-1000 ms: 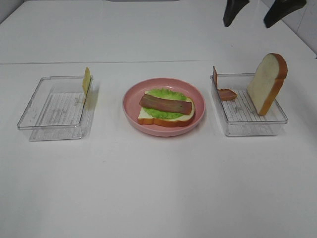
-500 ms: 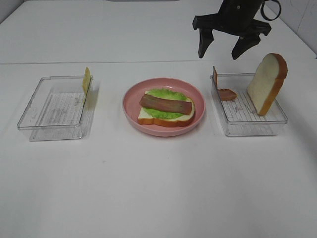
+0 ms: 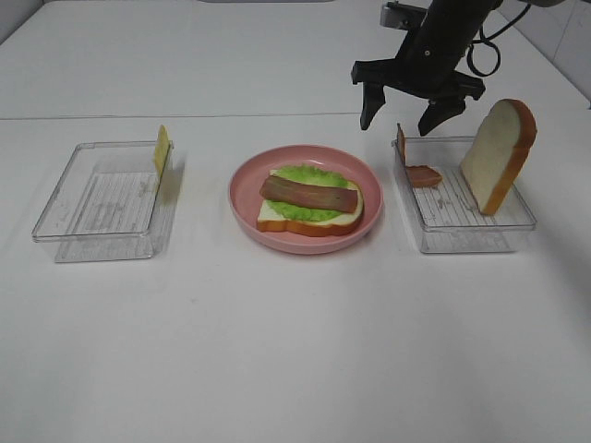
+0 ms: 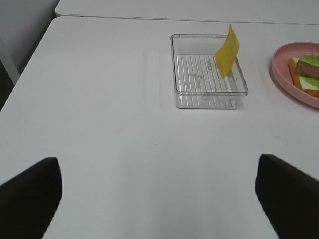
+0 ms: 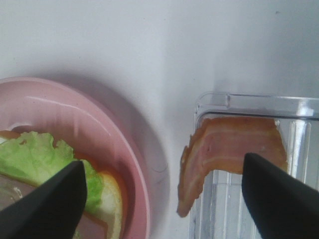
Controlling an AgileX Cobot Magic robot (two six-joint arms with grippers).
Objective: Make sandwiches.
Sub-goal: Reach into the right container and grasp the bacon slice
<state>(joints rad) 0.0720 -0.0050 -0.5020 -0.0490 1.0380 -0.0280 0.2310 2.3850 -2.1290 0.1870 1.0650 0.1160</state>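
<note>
High cam: right gripper [image 3: 397,123] hangs above the gap between pink plate [image 3: 305,245] and right tray [image 3: 471,238], jaws spread, nothing in them. Half-built sandwich [image 3: 309,205] sits on the plate, mid-table: bottom bread [image 3: 305,224], lettuce [image 3: 300,174] on it, one bacon strip [image 3: 309,193] laid across the top. Right tray holds spare bacon [image 3: 423,175], bent, one end propped up on the tray wall nearest the plate, plus a top bread slice [image 3: 499,155] standing on edge at the tray's other side, tilted. Left tray [image 3: 92,226] has a cheese slice [image 3: 162,150] upright against its plate-side wall. Everything is on a white table [image 3: 295,351]. Left wrist cam: left gripper [image 4: 159,196] is wide open and empty, its dark fingers [image 4: 30,199] at the frame corners over bare table, well apart from the left tray; cheese slice stands in the tray, and the plate rim with a bit of the sandwich shows beyond it. Right wrist cam: the spare bacon sits in the span between the right gripper's spread fingers, untouched; it overlaps the tray wall, cannot tell if the curled end hangs outside. Plate rim, lettuce and bread crust are just beside the tray
</note>
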